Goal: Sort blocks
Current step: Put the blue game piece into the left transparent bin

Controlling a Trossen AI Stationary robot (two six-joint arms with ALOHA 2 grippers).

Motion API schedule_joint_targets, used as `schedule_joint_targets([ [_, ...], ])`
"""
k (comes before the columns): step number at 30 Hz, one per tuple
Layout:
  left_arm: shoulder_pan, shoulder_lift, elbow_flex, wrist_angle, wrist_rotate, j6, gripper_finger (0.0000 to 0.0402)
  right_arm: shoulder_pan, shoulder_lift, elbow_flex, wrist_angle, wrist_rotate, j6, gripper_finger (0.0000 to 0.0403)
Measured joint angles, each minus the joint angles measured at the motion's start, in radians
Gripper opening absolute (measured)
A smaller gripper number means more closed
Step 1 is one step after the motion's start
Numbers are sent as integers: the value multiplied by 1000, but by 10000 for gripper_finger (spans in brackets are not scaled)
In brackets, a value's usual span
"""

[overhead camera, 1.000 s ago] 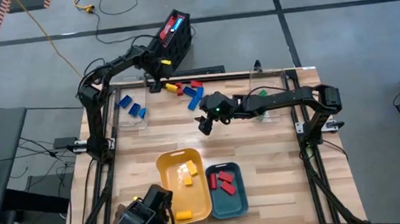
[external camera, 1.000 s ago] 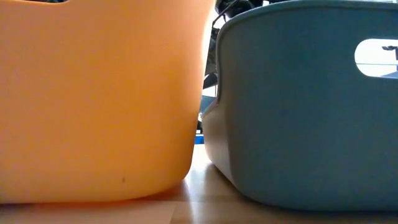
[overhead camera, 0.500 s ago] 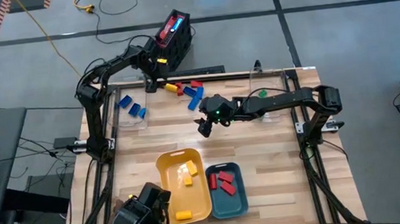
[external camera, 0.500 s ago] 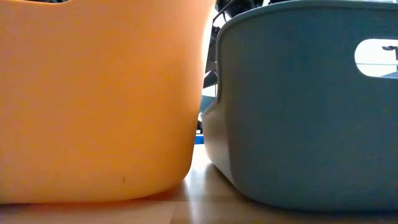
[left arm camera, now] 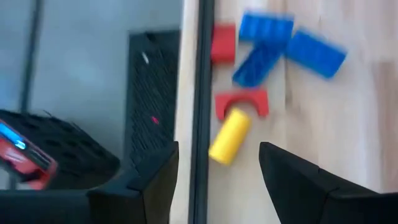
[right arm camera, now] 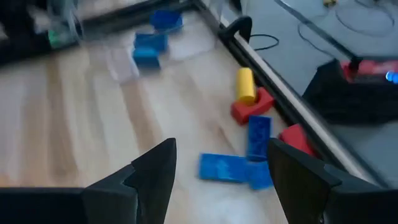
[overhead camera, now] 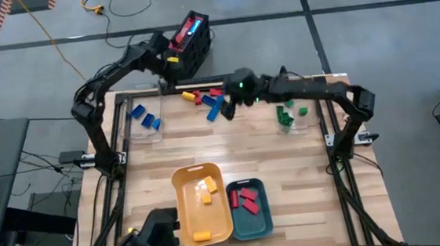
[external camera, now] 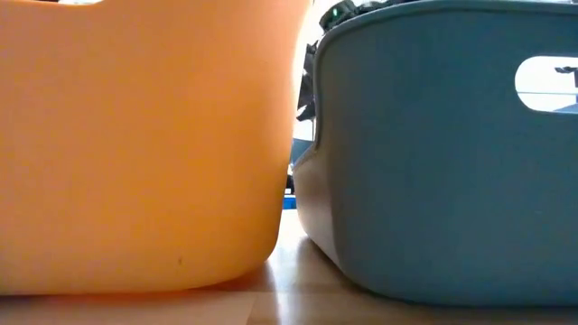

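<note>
Seemingly smooth yellow cylinder (left arm camera: 229,135) touches arched red block (left arm camera: 242,102).

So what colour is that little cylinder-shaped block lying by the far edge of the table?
Yellow. The cylinder block shows best in the left wrist view.

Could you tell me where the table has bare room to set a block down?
Bare wood spans the middle, between the block pile and the yellow tray. It is crowded at the far edge, where the right gripper hovers.
</note>
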Motion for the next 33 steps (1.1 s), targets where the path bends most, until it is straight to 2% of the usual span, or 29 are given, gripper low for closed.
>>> schedule_joint_targets([
  [3, -22, -54, -2, -2, 6, -52, 217, -33, 15, -51, 93, -95, -110, 265],
  [7, -49, -122, -73, -10, 37, -110, 217, -29, 16, -172, 311, -121, -64, 264],
  [10, -58, -195, -214, 33, 53, -132, 217, -19, 16, -243, 346, -72, -9, 258],
  [13, -59, -293, -396, 162, 54, -142, 217, -1, 23, -276, 365, -4, -42, 253],
  [15, -61, -362, -500, 268, 47, -187, 217, 16, 57, -262, 396, 25, -39, 250],
  [17, -67, -433, -581, 356, 41, -248, 217, 25, 100, -245, 350, 26, 13, 249],
  [21, -93, -563, -673, 439, 15, -321, 217, 33, 195, -153, 303, 38, 33, 249],
  [24, -120, -625, -689, 439, -37, -349, 217, 27, 258, -67, 244, 43, 16, 249],
  [28, -158, -678, -689, 445, -49, -396, 217, 12, 345, 32, 152, 38, 22, 249],
  [31, -193, -691, -689, 438, -49, -438, 217, 10, 361, 91, 72, 49, 22, 249],
  [33, -218, -693, -689, 441, -51, -457, 217, 11, 368, 120, 84, 61, 24, 249],
])
